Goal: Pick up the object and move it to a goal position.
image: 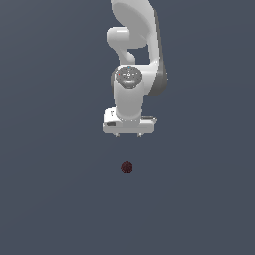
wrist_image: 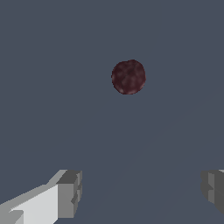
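1. Two grey finger pads fill the wrist view's foreground, set wide apart with nothing between them.
2. Beyond them the small dark maroon mottled ball lies alone on the flat slate-grey floor.
3. Only the exterior view shows the white arm's gripper at frame centre, with the ball lower, apart from it.
4. Being round, the ball shows no long axis or heading.

Ball dark maroon, mottled; pincer white.

A flat, uniform slate-grey surface fills the whole background, evenly lit.
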